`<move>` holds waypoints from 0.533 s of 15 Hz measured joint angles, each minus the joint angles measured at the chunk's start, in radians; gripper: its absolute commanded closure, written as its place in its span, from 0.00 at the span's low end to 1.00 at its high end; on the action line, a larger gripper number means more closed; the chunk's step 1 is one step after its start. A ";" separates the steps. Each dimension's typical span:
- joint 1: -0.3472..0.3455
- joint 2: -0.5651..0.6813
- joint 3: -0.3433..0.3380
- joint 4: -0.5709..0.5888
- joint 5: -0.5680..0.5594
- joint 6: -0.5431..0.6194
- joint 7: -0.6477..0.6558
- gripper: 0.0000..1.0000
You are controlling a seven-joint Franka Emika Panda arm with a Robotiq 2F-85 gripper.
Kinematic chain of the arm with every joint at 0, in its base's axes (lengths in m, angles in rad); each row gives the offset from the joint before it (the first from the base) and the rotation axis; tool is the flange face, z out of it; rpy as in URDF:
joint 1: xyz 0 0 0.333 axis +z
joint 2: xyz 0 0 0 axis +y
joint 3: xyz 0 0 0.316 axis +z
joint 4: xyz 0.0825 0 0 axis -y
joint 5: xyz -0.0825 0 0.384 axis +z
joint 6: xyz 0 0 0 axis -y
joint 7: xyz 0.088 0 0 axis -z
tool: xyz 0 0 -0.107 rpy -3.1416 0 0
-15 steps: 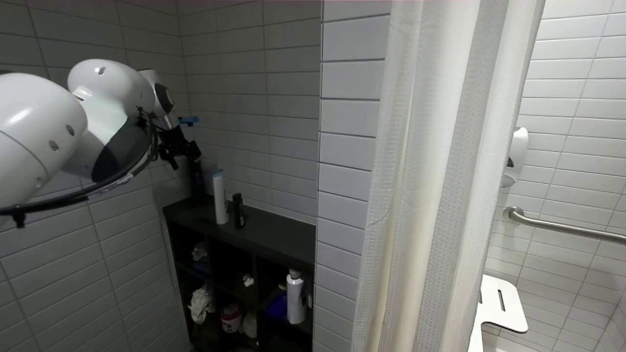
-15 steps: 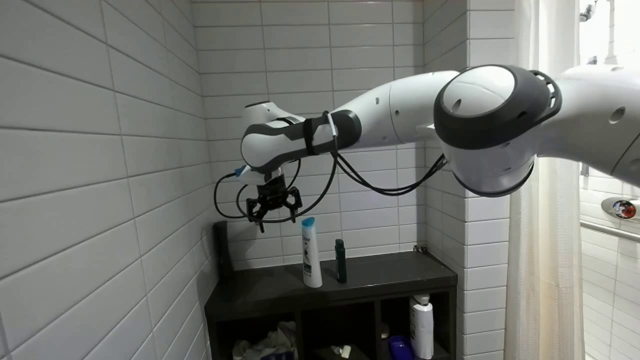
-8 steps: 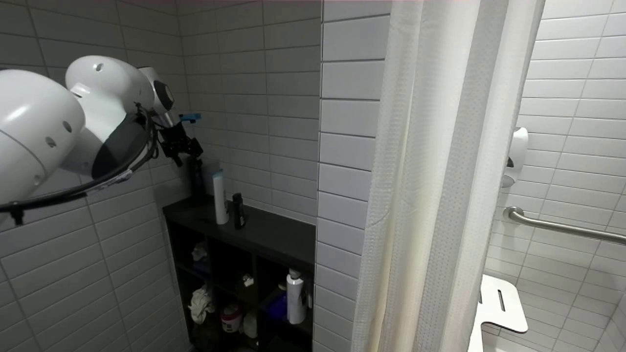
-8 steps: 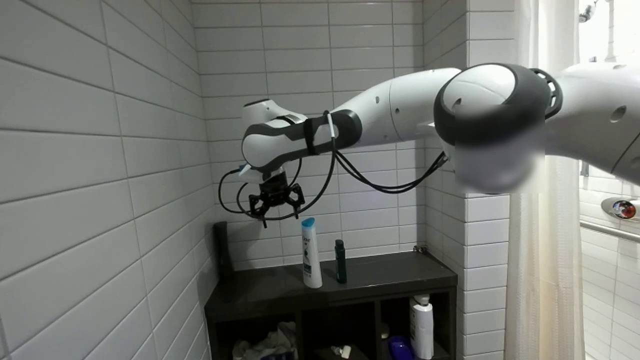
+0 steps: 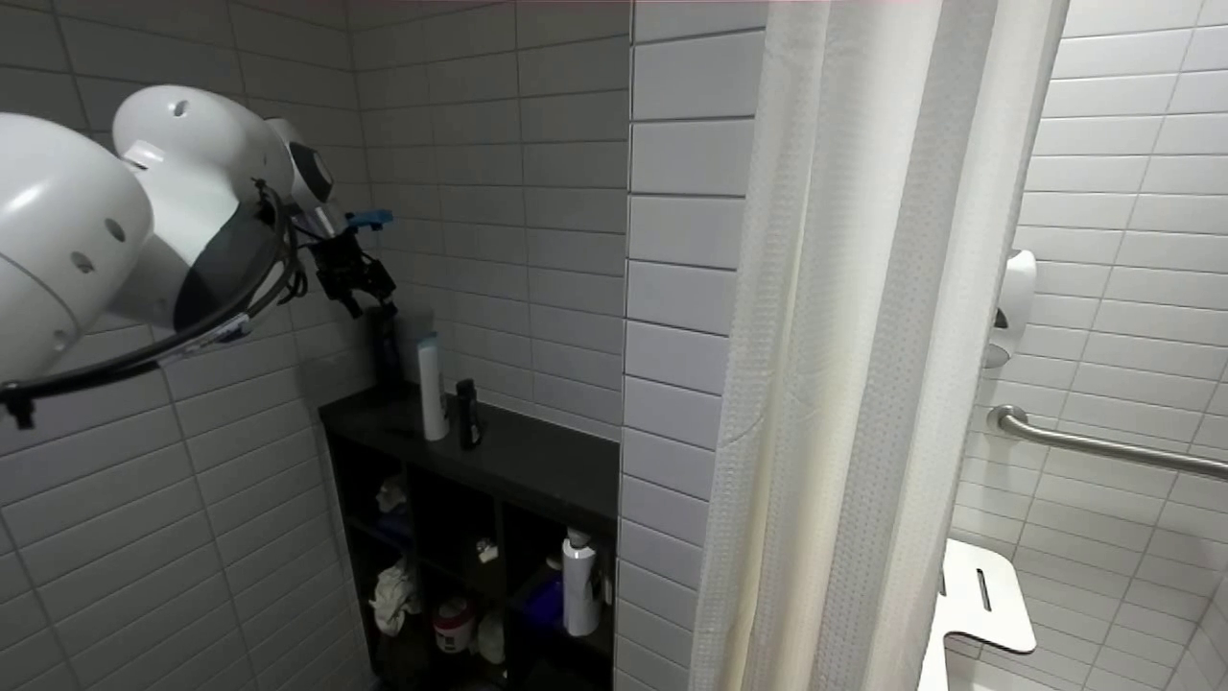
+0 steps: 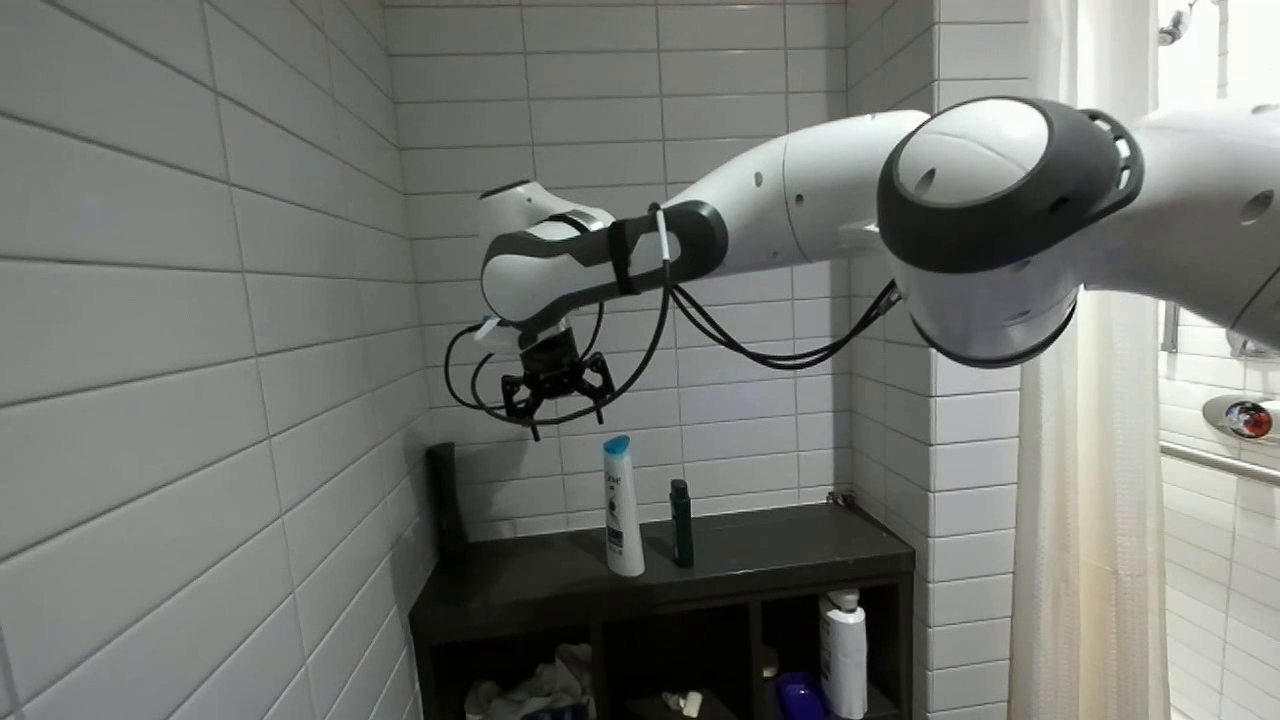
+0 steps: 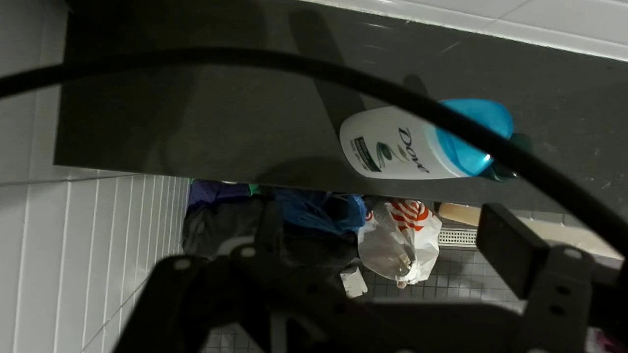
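Going up, the robot's gripper (image 6: 567,424) is higher than a second ago, and it has slid a bit upward in both exterior views. The white arm (image 6: 830,190) has come up with it. The white bottle (image 6: 622,515) with the blue cap (image 6: 617,445) has stayed put on top of the black shelf (image 6: 780,537). The thin dark green bottle (image 6: 682,530) stands near it, at three o'clock in an exterior view, and has stayed put too.

The gripper's jaws are wide apart, with just air between the tips. The white bottle is the closest thing, near the tips but not touching them, down at five o'clock from the gripper in both exterior views.

In the wrist view, the white bottle is at twelve o'clock from the gripper, and I can read the word Dove on it in big letters. Only there do I see a white bag (image 7: 422,245) with red stripes, at six o'clock from the white bottle. Only in an exterior view do I see a white seat (image 5: 1003,614) past the curtain (image 5: 844,336), at four o'clock from the middle.
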 measured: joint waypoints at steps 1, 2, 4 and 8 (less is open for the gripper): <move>-0.005 -0.002 0.000 -0.010 0.001 0.000 0.019 0.00; -0.011 -0.002 0.000 -0.020 0.003 0.000 0.038 0.00; -0.026 -0.003 0.001 -0.042 0.007 0.002 0.077 0.00; -0.069 -0.007 0.009 -0.098 0.008 0.015 0.147 0.00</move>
